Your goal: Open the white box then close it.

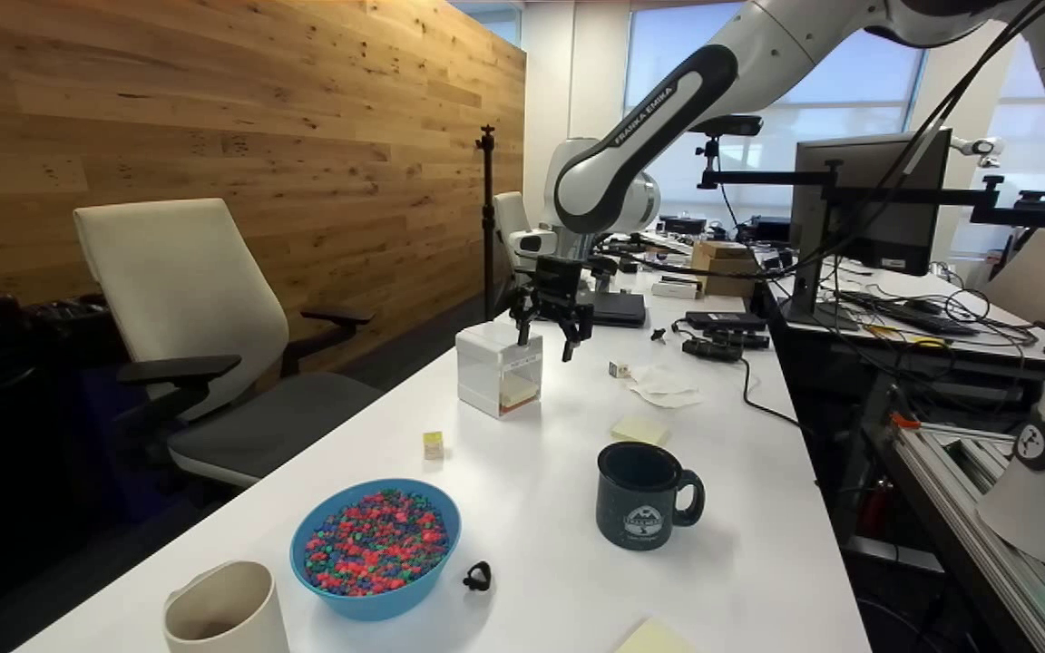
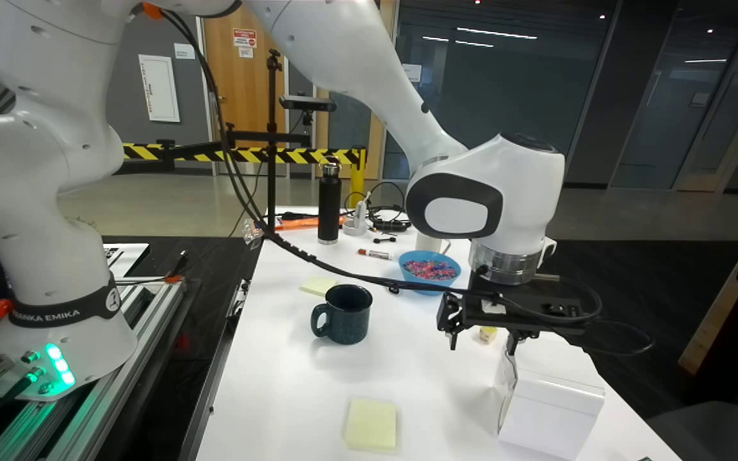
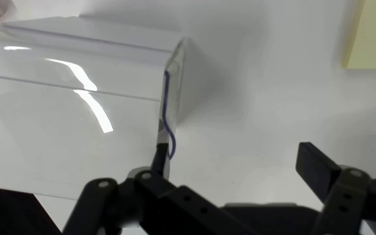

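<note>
The white box stands on the table in both exterior views (image 1: pixel 479 370) (image 2: pixel 551 410). One of its sides is see-through, with a yellow-orange thing showing inside. Its top looks closed, though I cannot tell if the flap sits fully down. In the wrist view the box (image 3: pixel 60 140) fills the left side, with a purple line along its near edge. My gripper (image 3: pixel 233 156) is open, with nothing between its fingers. One finger is at the box's top edge; whether it touches is unclear. The other finger hangs beside the box. The gripper also shows in both exterior views (image 1: pixel 545 345) (image 2: pixel 482 346).
A dark mug (image 1: pixel 636 508), a blue bowl (image 1: pixel 386 603) of coloured bits and a cream cup (image 1: pixel 250 626) stand on the table. A small yellow cube (image 1: pixel 433 445), a yellow note pad (image 1: pixel 639 431) and a crumpled paper (image 1: pixel 665 390) lie near the box.
</note>
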Robot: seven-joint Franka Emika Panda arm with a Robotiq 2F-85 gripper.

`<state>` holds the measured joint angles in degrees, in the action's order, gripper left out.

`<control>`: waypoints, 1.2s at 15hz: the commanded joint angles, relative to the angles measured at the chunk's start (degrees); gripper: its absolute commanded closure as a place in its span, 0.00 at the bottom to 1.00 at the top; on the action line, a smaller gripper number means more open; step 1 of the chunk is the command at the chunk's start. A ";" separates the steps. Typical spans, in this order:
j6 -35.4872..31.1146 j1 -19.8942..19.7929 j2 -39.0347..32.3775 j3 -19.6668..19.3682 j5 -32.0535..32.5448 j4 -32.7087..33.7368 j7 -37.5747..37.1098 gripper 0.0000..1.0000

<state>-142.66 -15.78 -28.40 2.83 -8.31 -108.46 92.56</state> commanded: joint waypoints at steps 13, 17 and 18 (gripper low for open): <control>0.41 -1.90 -1.30 0.94 -1.21 1.32 1.93 0.00; 0.38 -1.86 -1.40 0.90 -1.11 1.25 1.91 0.00; 0.37 -1.85 -1.44 0.87 -1.07 1.22 1.89 0.00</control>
<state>-142.68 -16.50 -28.85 2.95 -8.31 -108.44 92.56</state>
